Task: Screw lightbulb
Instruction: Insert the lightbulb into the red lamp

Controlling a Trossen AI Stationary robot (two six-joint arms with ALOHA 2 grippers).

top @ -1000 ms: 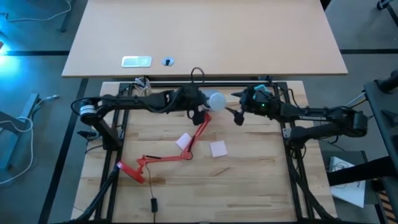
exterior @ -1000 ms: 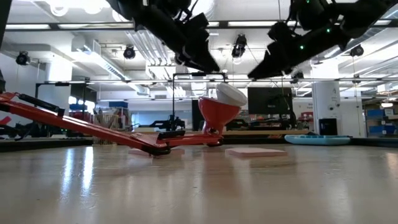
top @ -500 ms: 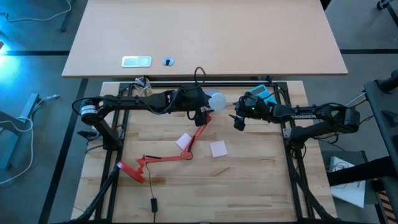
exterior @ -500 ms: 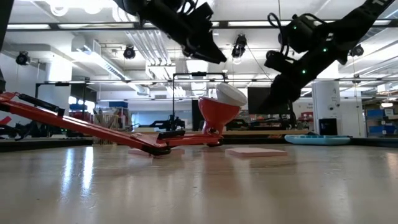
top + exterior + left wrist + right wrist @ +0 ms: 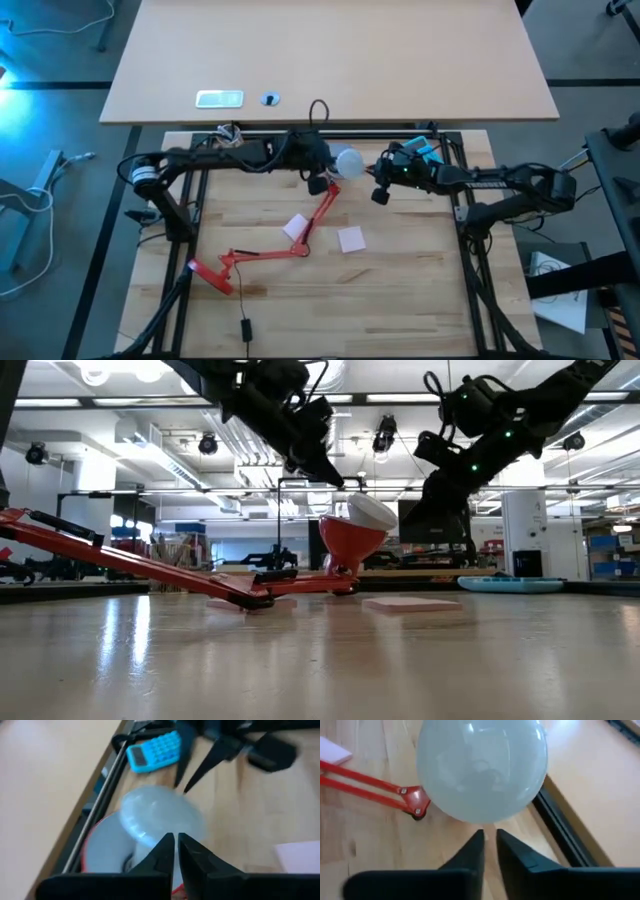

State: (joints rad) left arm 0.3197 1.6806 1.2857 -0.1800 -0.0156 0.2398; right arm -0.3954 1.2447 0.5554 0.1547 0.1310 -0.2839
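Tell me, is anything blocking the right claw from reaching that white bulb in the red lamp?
Nothing visible does. The lightbulb sits in the red lamp, and the right gripper, fingers nearly shut, faces it across open space. The left gripper hovers at the bulb's other side.

Even, fairly bright overhead light comes from ceiling strips (image 5: 60,402) in the low view and glares off the near desk (image 5: 320,660). A cyan glow sits far left. The left wrist view is motion-blurred; the bulb (image 5: 481,767) shows soft reflections.
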